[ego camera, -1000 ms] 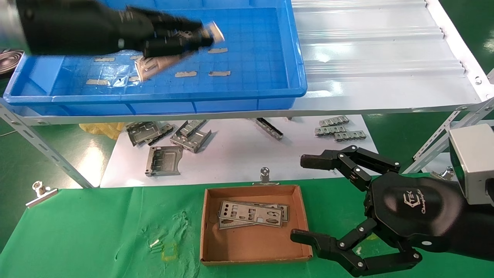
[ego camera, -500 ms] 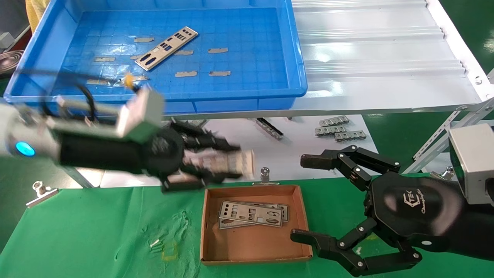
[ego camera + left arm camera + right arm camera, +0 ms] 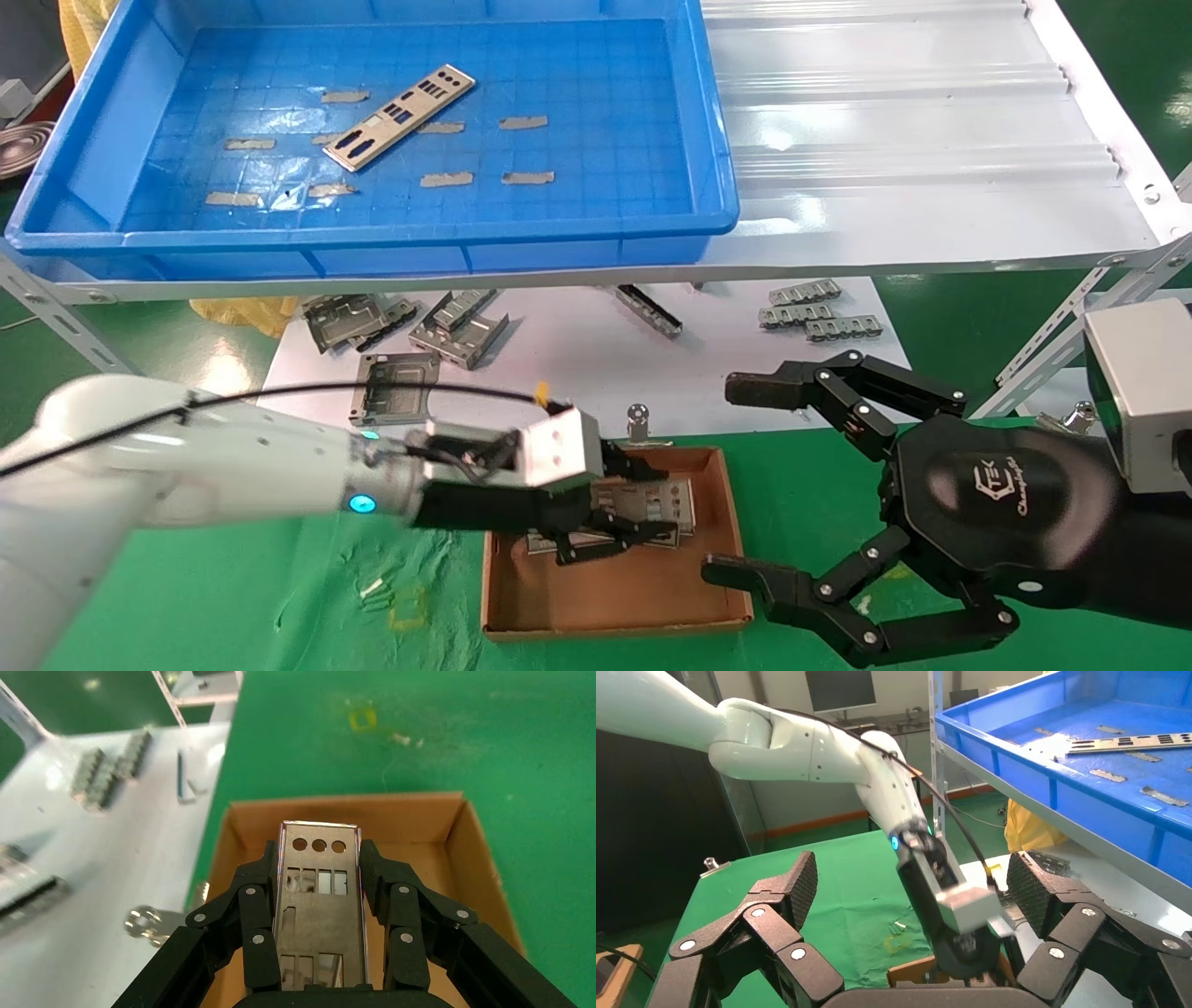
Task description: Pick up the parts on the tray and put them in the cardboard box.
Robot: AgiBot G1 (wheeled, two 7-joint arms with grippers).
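Note:
My left gripper (image 3: 633, 513) is over the brown cardboard box (image 3: 507, 601), shut on a silver punched plate (image 3: 320, 910) held by its long edges just above the box floor. Other plates (image 3: 687, 508) lie in the box under it, mostly hidden. One more plate (image 3: 399, 116) lies slanted on the floor of the blue tray (image 3: 717, 130) on the white shelf. My right gripper (image 3: 745, 485) is open and empty, parked to the right of the box; in its wrist view its fingers (image 3: 796, 885) frame the left arm.
Grey tape strips (image 3: 445, 178) dot the tray floor. Bent grey brackets (image 3: 396, 387) and small metal pieces (image 3: 819, 317) lie on the white sheet under the shelf. Metal clips (image 3: 639, 421) hold the green cloth at the box's far edge and far left.
My left gripper has carried a plate from the tray down and right, and now holds it low inside the cardboard box. The right arm has not moved.

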